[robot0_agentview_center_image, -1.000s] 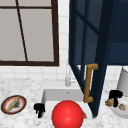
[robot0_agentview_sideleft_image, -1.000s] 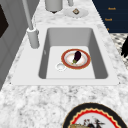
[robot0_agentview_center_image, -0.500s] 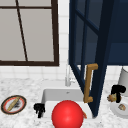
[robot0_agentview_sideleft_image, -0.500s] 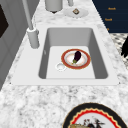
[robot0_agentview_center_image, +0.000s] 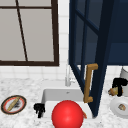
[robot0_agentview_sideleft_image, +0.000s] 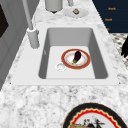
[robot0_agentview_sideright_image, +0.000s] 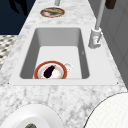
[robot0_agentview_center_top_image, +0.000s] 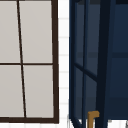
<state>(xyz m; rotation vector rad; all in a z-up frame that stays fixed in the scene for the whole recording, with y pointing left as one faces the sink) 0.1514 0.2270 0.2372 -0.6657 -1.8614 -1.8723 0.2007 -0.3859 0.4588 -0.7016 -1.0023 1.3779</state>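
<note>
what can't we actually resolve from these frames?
- Front view: the red ball covers most of the sink basin, so the plate with the eggplant is hidden there.
- Front view: the open cabinet door blocks the wall and counter behind it.
- Right hand: the item it holds is too small to identify.
- Left side view: the patterned plate is cut off by the bottom edge.

No words, brand names, numbers or signs can be read anywhere. The rimmed plate (robot0_agentview_sideleft_image: 96, 117) on the counter (robot0_agentview_sideleft_image: 37, 100) carries a dark painted pattern in its middle, but it forms no letters. The small orange marks on the dark cabinet front (robot0_agentview_sideleft_image: 110, 15) are too blurred to tell.
</note>
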